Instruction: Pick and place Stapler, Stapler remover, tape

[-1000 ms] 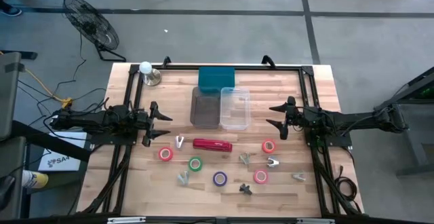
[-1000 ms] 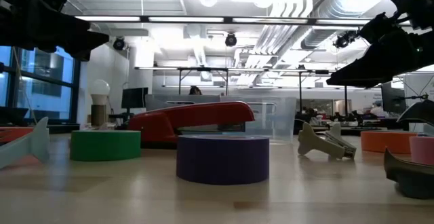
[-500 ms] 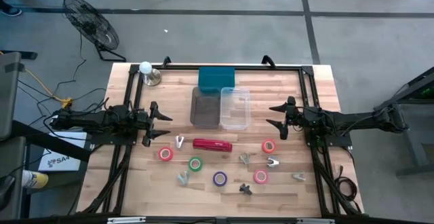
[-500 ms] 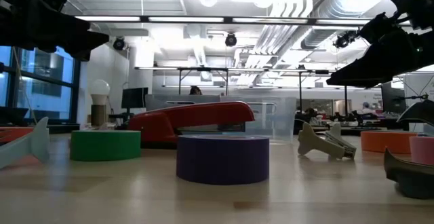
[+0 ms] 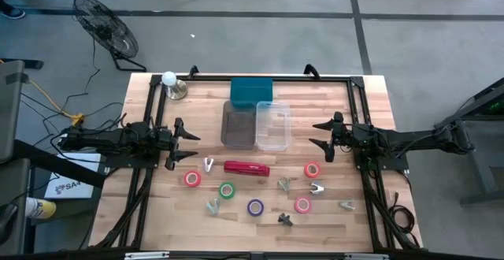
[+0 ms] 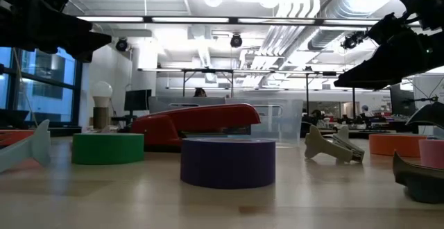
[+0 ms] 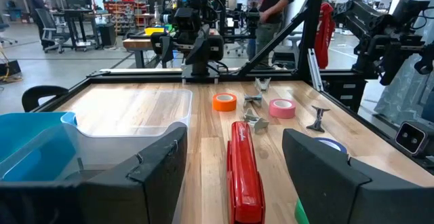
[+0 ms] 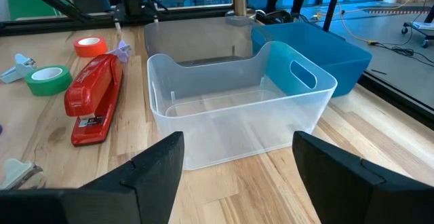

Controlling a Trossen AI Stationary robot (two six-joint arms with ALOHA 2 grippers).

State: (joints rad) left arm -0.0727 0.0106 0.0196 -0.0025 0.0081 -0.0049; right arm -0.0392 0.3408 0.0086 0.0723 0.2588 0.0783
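Note:
The red stapler [image 5: 246, 168] lies mid-table, in front of the bins. Tape rolls sit around it: red [image 5: 192, 179], green [image 5: 227, 190], purple [image 5: 255, 207], pink [image 5: 302, 205] and another red one [image 5: 313, 169]. Small grey staple removers [image 5: 209, 164] [image 5: 316, 187] are scattered among them. My left gripper [image 5: 195, 146] hovers open at the left of the stapler, empty; the left wrist view shows the stapler [image 7: 244, 176] lying lengthwise ahead of it. My right gripper [image 5: 314, 133] hovers open to the right of the clear bin [image 8: 237, 115], holding nothing.
Three bins stand together at the back centre: teal [image 5: 251, 91], grey [image 5: 236, 124] and clear [image 5: 272, 125]. A bulb on a stand [image 5: 169, 83] sits at the back left corner. A black frame runs along the table's sides.

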